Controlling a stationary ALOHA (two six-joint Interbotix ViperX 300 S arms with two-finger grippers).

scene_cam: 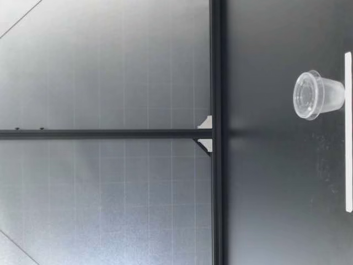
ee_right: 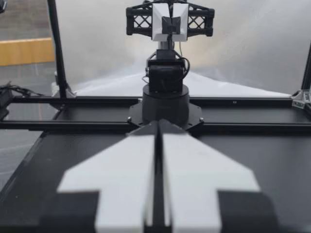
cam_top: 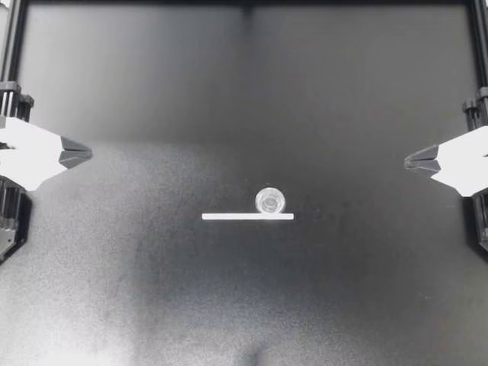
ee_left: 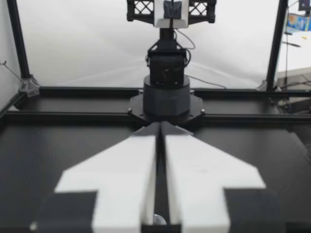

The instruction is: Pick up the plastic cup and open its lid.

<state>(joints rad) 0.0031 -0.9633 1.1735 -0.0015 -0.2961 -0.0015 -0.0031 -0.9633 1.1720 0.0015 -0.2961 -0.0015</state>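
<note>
A small clear plastic cup (cam_top: 270, 201) with its lid on stands upright near the table's middle, touching a thin white strip (cam_top: 248, 216). The low view shows the cup (scene_cam: 319, 95) standing on the table with its lid on top. My left gripper (cam_top: 85, 154) rests at the left edge, shut and empty, far from the cup. My right gripper (cam_top: 412, 162) rests at the right edge, also shut and empty. In the left wrist view the fingers (ee_left: 136, 160) lie together and point at the other arm's base. In the right wrist view the fingers (ee_right: 189, 165) lie together likewise.
Black frame rails (cam_top: 15, 46) run along both sides of the dark table. The opposite arm's base (ee_left: 166, 99) stands across the table in the left wrist view, and another base (ee_right: 165, 104) shows in the right wrist view. A black frame post (scene_cam: 216, 132) stands behind the table in the low view.
</note>
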